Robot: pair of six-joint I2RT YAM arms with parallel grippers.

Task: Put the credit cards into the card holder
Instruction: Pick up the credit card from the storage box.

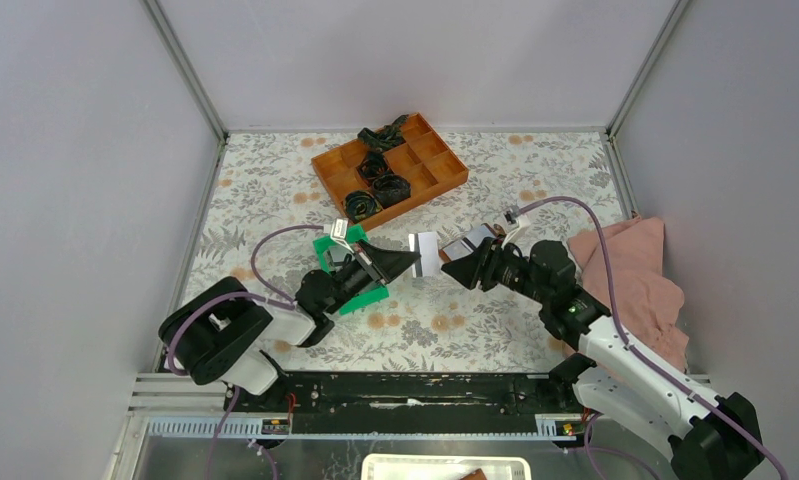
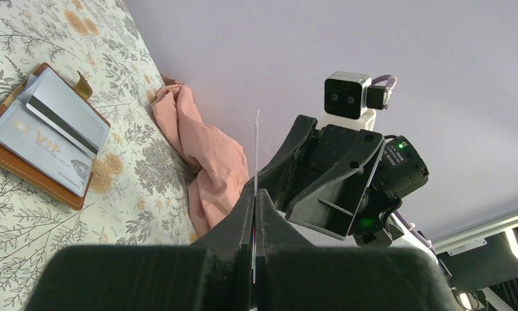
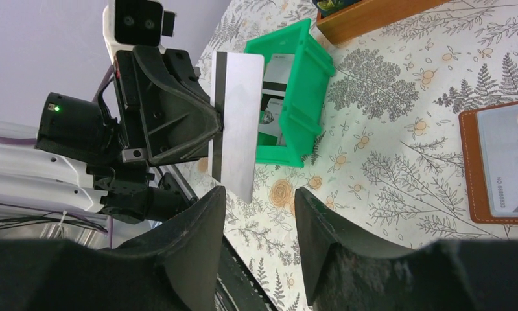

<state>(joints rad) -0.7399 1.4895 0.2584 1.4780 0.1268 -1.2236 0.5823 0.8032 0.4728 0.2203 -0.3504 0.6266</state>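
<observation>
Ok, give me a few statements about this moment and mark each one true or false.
1. The left hand is shut on a credit card. True.
2. The right hand grips that card too. False: its jaws stand open.
3. The card holder lies closed. False: it lies open, with cards inside.
4. The orange tray holds black coiled items. True.
</observation>
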